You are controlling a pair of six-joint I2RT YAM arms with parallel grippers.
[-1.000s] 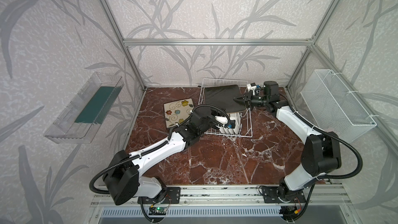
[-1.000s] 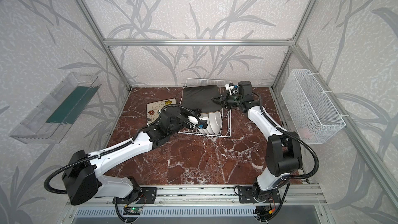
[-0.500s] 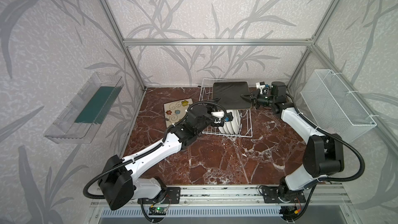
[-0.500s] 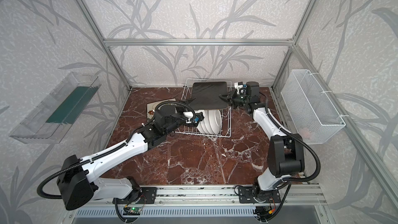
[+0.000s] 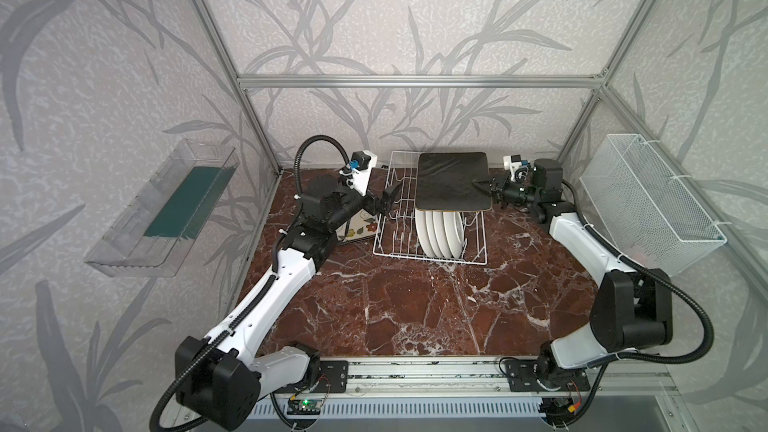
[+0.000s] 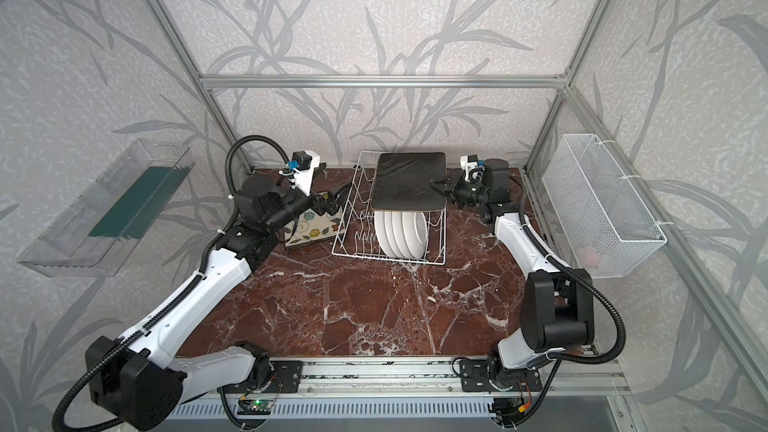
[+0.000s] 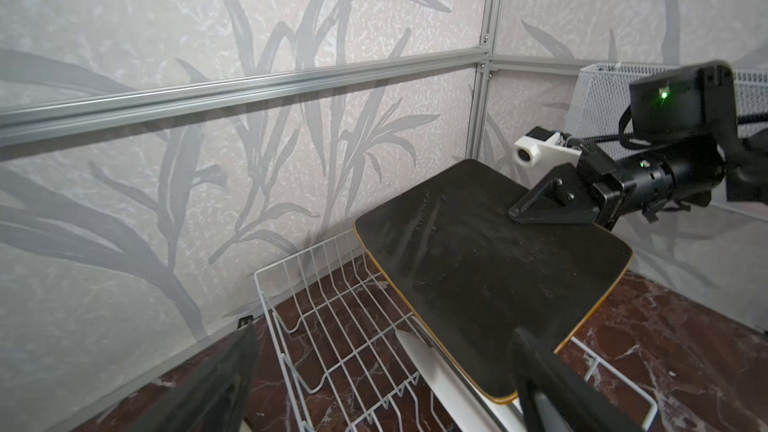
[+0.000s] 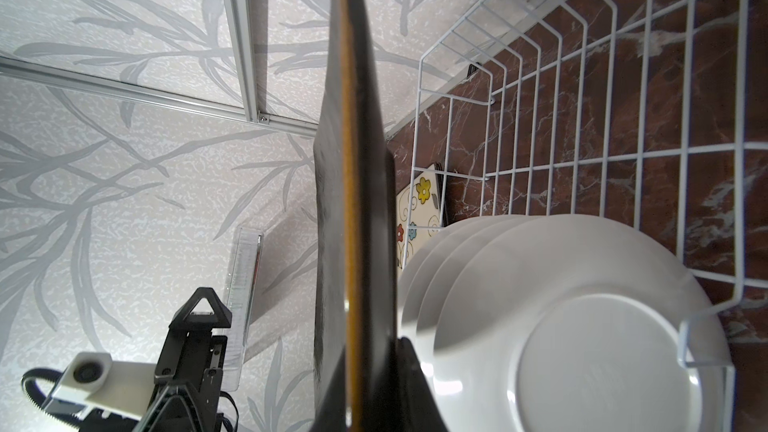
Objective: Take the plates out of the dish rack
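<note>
The red marble tabletop [image 5: 415, 317] takes up most of the scene, with the white wire dish rack [image 5: 395, 222] parked near the back wall. Above the rack hangs a black-backed square plate [image 5: 451, 180], roughly flat with its dark side up. The right gripper [image 5: 484, 189] has its jaws clamped tight on the plate's right edge. Underneath, a row of round white plates [image 5: 440, 230] stands on edge in the rack's right half. A flowered square plate [image 5: 361, 228] lies face up on the marble just left of the rack. The left gripper [image 5: 389, 202] is by the rack's left wall, jaws spread wide and gripping nothing.
</note>
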